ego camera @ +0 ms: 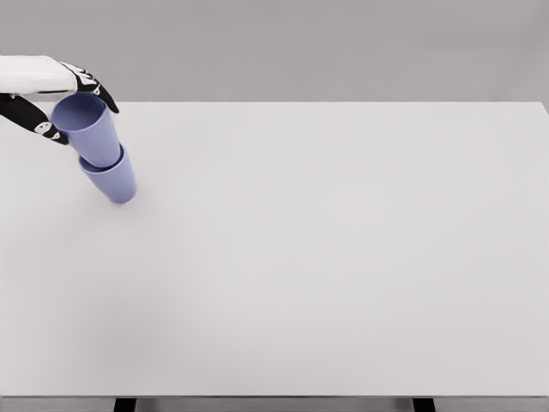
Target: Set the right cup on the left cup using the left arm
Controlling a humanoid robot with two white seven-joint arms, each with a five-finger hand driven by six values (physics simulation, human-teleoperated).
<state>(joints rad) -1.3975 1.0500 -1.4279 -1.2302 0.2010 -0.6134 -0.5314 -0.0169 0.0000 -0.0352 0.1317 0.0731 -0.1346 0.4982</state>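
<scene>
Two lavender-blue cups stand nested at the table's far left. The upper cup [90,129] sits inside the lower cup [114,178], which rests on the white table [326,257]. My left hand [73,101] comes in from the left edge at the upper cup's rim. Its black fingers [99,90] lie along the rim's far side and its thumb [43,129] along the near side, close against the cup. The right arm is out of sight.
The table's far edge runs just behind the cups. Its left edge is outside the picture. Two dark table legs [125,404] show under the front edge.
</scene>
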